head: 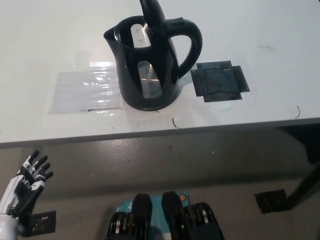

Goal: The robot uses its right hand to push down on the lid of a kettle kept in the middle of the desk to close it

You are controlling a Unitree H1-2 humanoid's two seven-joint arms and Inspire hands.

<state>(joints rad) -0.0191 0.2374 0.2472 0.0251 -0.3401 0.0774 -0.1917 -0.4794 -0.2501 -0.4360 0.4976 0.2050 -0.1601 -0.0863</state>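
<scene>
Nothing is done yet: the kettle stands upper middle on the desk with its lid upright, the right hand is out of view, and the empty left hand, fingers spread, rests lower left.

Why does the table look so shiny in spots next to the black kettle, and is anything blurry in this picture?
In the head view, light from above glares off a clear film patch on the white desk left of the kettle, and glints on its water window. The kettle's raised lid runs off the top edge. The white left hand, low at the left, looks slightly soft; the right hand is out of view.
</scene>
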